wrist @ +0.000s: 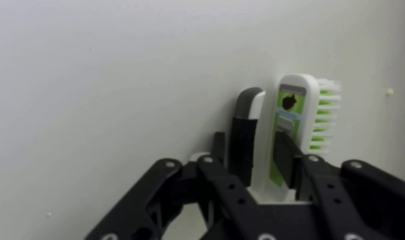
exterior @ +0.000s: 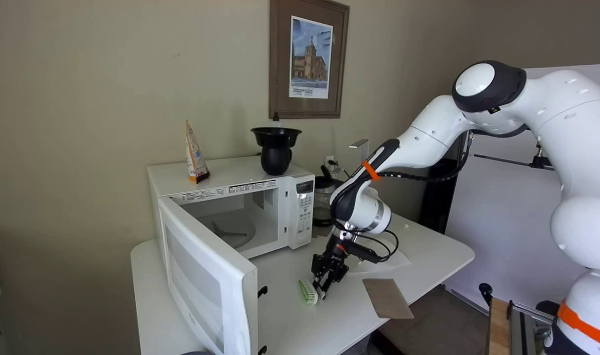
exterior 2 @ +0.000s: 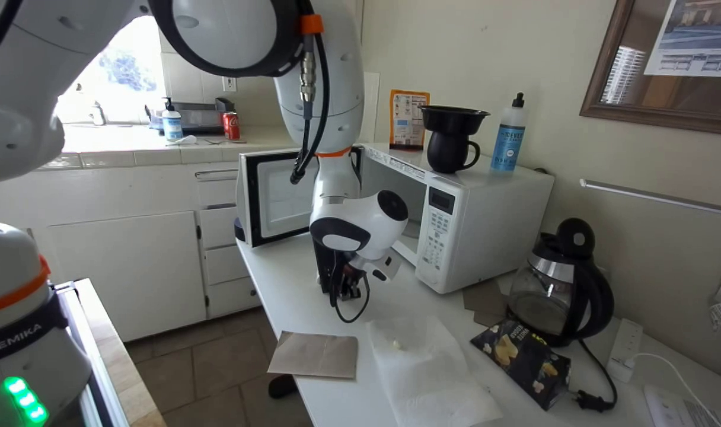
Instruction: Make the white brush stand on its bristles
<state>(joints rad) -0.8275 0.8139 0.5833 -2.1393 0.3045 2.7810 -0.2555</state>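
- Brush (wrist: 292, 115), white with green, lies on its side on the white table (exterior: 305, 330), in front of the microwave (exterior: 241, 172) and near its open door (exterior: 208, 276).
- Gripper (wrist: 250, 136) is black, its fingers (wrist: 287, 163) spread apart around the brush's dark-banded handle (wrist: 244, 143); gaps show, so nothing seems held.
- Bristles (wrist: 325, 116) face the microwave door, away from the gripper; the brush's long axis seems to run outward from the microwave's front.
- Likely next: squeezing the handle, then rolling bristles downward.
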